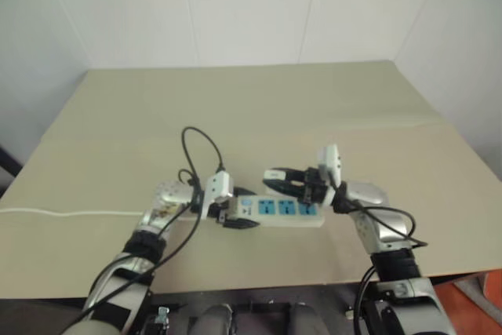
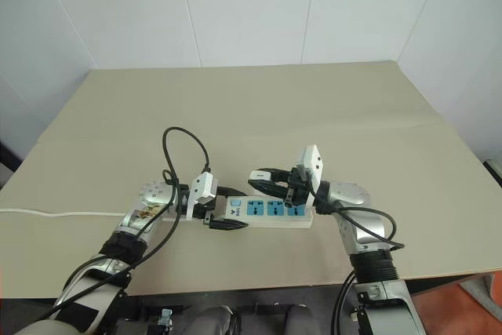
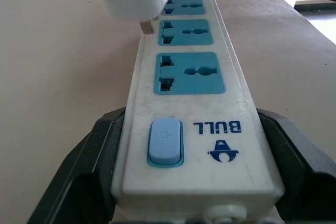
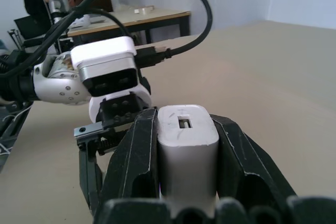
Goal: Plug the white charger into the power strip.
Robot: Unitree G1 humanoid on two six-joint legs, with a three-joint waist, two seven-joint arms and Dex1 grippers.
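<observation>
Because the plug needs a steady target, the power strip (image 1: 282, 211) lies near the front edge of the counter (image 1: 259, 107), its switch end clamped between the left claw (image 2: 222, 208) fingers. The right claw (image 4: 184, 182) grips the white charger (image 4: 186, 145), holding it just above the blue sockets for lining up.

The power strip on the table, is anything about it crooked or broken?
Nothing looks broken. The power strip lies flat on the table, with the left gripper clamped around its switch end. The right gripper holds the white charger just above the sockets, not plugged in yet.
</observation>
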